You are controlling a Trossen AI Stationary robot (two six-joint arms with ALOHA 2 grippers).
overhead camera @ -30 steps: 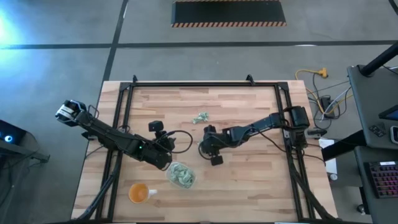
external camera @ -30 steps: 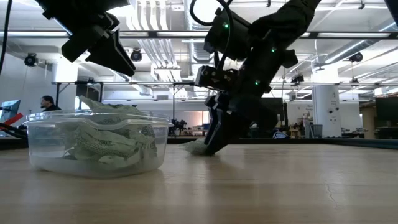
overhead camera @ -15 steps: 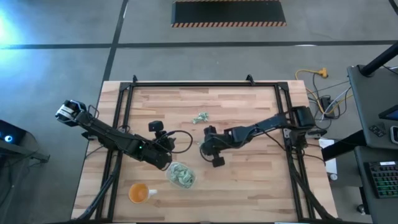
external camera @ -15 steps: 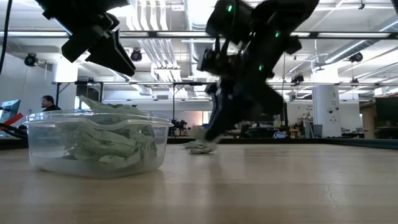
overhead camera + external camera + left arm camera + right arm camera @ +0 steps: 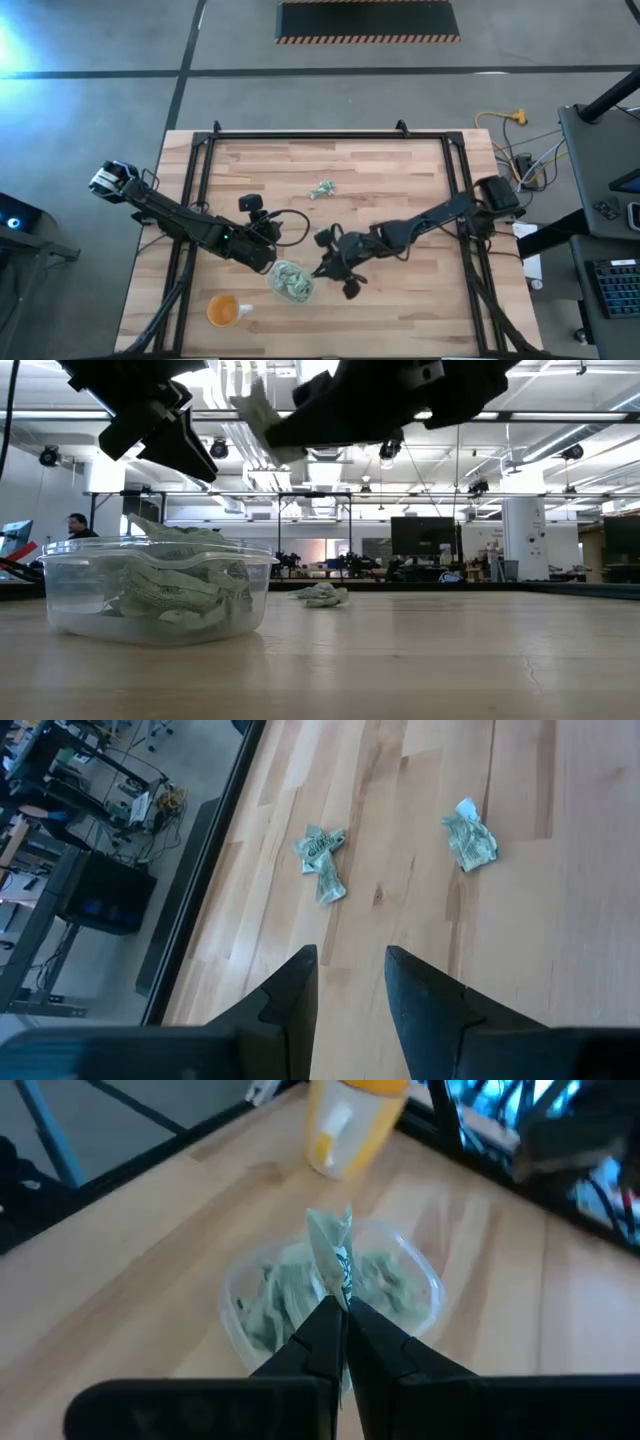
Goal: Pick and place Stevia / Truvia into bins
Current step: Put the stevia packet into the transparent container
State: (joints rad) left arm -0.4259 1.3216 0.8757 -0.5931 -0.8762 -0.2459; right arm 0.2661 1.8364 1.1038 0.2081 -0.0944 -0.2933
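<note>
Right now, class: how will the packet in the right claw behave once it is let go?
Probably floppy: the packet stands crumpled above the right claw. Likely very light, so it may flutter rather than drop cleanly toward the clear tub.

Pale green and white packets (image 5: 333,1252), clear translucent tub (image 5: 425,1285), orange cup (image 5: 222,310), perhaps yellowish, light striped wood table (image 5: 400,170), dark grippers (image 5: 338,1325)

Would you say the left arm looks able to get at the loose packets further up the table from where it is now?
Probably yes: the left gripper is open, and the loose packets lie on bare table ahead of it.
</note>
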